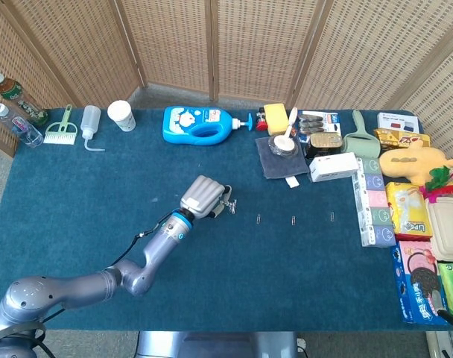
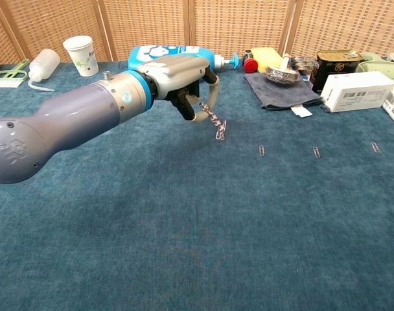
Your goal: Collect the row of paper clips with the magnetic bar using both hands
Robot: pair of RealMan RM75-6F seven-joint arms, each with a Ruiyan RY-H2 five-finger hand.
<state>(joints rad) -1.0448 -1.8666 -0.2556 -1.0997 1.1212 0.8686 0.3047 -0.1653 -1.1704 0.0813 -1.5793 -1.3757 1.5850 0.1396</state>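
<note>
My left hand (image 1: 204, 198) (image 2: 179, 78) hovers over the middle of the blue table, fingers curled around a small magnetic bar (image 2: 210, 114) that juts down and to the right. A clump of paper clips (image 2: 220, 129) (image 1: 228, 206) hangs from the bar's tip, above the cloth. To its right, three paper clips lie in a row on the cloth: the nearest (image 2: 262, 151) (image 1: 258, 219), the middle one (image 2: 317, 152) (image 1: 293, 221) and the far one (image 2: 375, 147) (image 1: 331, 217). My right hand just shows at the lower right edge of the head view.
A blue detergent bottle (image 1: 200, 124) lies at the back. A grey cloth with a white-handled steel scrubber (image 1: 284, 146), a white box (image 1: 333, 166) and a tin (image 2: 337, 65) stand at the back right. Snack packs (image 1: 409, 209) line the right edge. A cup (image 1: 121, 115) and bottles stand at the back left.
</note>
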